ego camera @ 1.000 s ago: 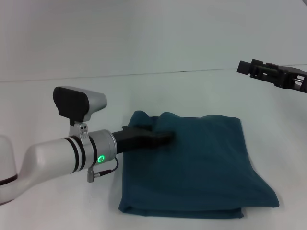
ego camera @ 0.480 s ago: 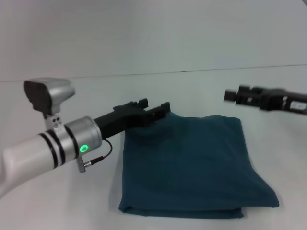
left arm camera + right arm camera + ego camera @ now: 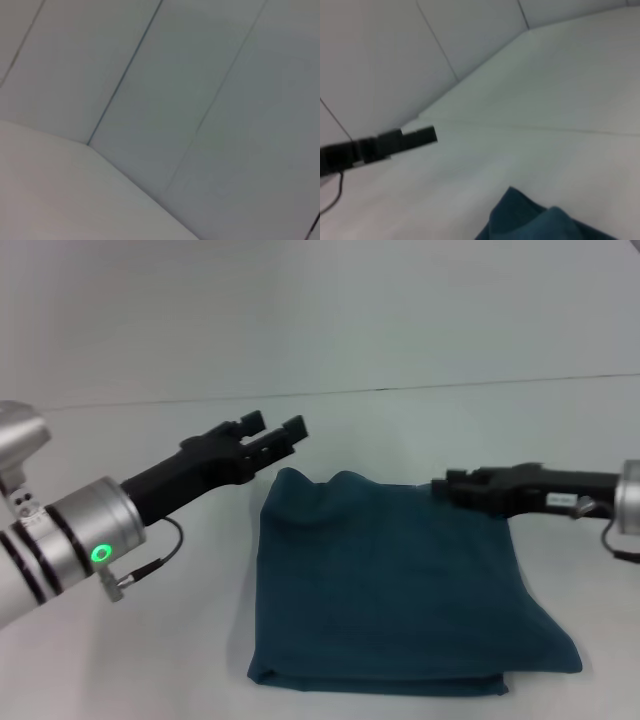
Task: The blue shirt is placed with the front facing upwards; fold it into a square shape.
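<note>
The blue shirt (image 3: 390, 580) lies folded into a rough square on the white table, plain side up, with a small bump at its far left corner (image 3: 540, 222). My left gripper (image 3: 272, 428) hovers open above and to the left of that corner, holding nothing; it also shows in the right wrist view as the left gripper (image 3: 407, 140). My right gripper (image 3: 450, 486) is at the shirt's far right corner. Whether it touches the cloth is unclear. The left wrist view shows only wall and table.
The white table (image 3: 130, 660) spreads out on all sides of the shirt. A pale panelled wall (image 3: 320, 310) rises behind the table's far edge. Nothing else stands on the table.
My left gripper let go of the shirt's far left part, lifted and drew back to the left. My right gripper moved from the upper right to the shirt's far right corner.
</note>
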Action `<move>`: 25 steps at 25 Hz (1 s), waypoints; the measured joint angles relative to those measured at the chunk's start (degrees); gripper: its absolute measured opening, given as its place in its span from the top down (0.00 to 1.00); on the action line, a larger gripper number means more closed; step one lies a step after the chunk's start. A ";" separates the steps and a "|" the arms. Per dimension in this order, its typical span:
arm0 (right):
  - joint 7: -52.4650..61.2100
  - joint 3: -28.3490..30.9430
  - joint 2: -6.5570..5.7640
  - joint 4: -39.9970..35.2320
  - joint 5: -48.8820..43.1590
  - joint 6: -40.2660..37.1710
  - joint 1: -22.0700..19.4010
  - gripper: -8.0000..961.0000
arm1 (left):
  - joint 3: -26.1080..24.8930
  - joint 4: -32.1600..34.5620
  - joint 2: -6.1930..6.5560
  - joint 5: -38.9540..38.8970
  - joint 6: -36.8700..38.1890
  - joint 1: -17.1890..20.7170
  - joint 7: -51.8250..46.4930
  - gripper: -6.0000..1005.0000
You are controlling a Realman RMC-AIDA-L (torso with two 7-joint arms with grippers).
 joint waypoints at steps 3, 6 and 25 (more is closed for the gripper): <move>-0.06 -3.20 0.08 1.52 -0.03 3.47 0.74 0.55 | -0.76 0.86 0.00 -0.32 0.62 1.08 -0.35 0.19; -0.09 -6.30 0.36 2.20 -0.06 6.33 1.22 0.70 | -1.69 1.85 0.00 -0.36 1.57 1.74 -0.35 0.19; 3.88 -17.81 2.18 5.50 -3.24 24.92 4.33 0.99 | -2.25 3.90 0.26 -0.12 1.59 1.97 -0.37 0.19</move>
